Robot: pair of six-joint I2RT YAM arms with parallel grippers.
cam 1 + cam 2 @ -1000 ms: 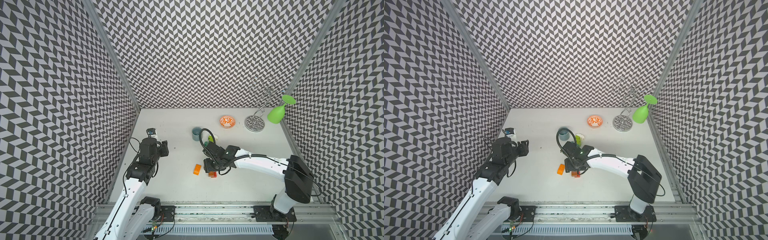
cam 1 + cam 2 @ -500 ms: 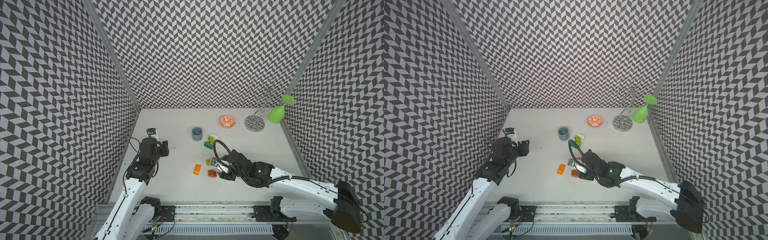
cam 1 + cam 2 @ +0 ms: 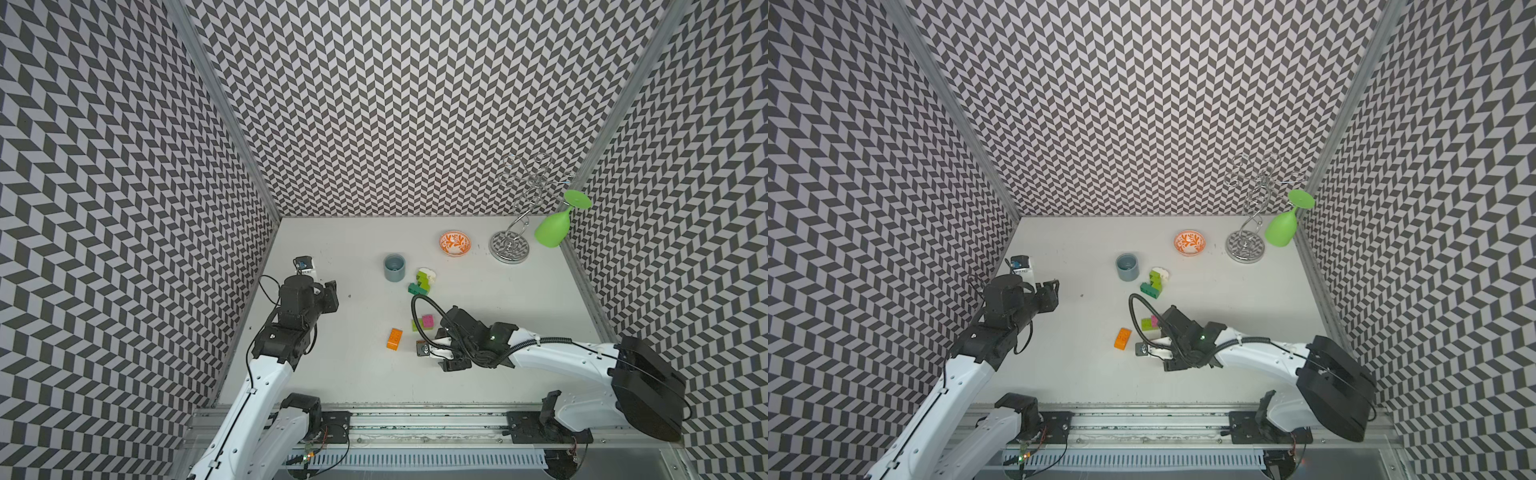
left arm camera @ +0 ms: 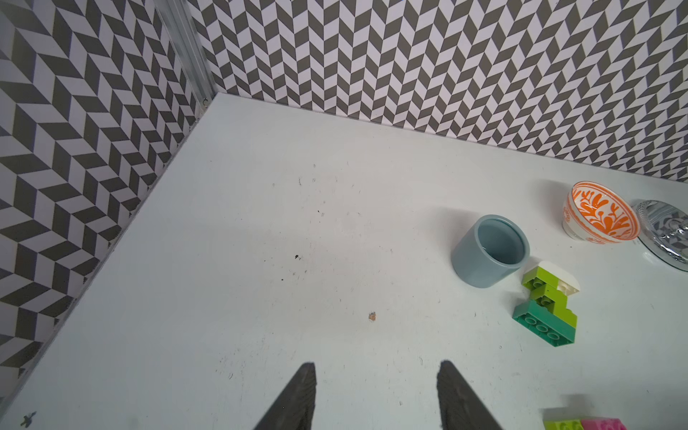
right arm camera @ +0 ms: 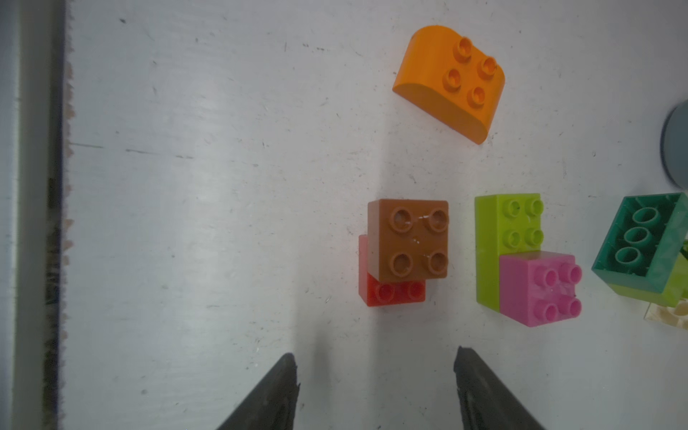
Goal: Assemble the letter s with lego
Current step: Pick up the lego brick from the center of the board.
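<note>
Lego lies in loose groups mid-table. An orange brick [image 3: 394, 338] [image 5: 450, 82] lies alone on the left. Just right of it, a brown brick [image 5: 407, 240] sits on a red brick [image 5: 394, 292]. A pink brick tops a lime one [image 3: 424, 322] [image 5: 528, 260]. Farther back is a stack of dark green, lime and white bricks [image 3: 423, 280] [image 4: 545, 309]. My right gripper [image 3: 442, 350] [image 5: 375, 355] stands open and empty. It points at the brown brick from the right, a short gap away. My left gripper [image 3: 330, 297] [image 4: 376, 366] hangs open over bare table at the left, with nothing between its fingers.
A grey-blue cup [image 3: 394, 267] stands beside the far stack. At the back right are an orange-patterned bowl [image 3: 455, 243] and a metal rack [image 3: 510, 245] carrying a green glass [image 3: 552, 228]. The small white device [image 3: 304, 265] near the left wall is my left wrist camera. The front rail [image 5: 33, 223] runs close by.
My right arm has swung round toward the front right. Its gripper has drawn back from over the bricks, uncovering the lime-pink pair. The left arm has not moved.
</note>
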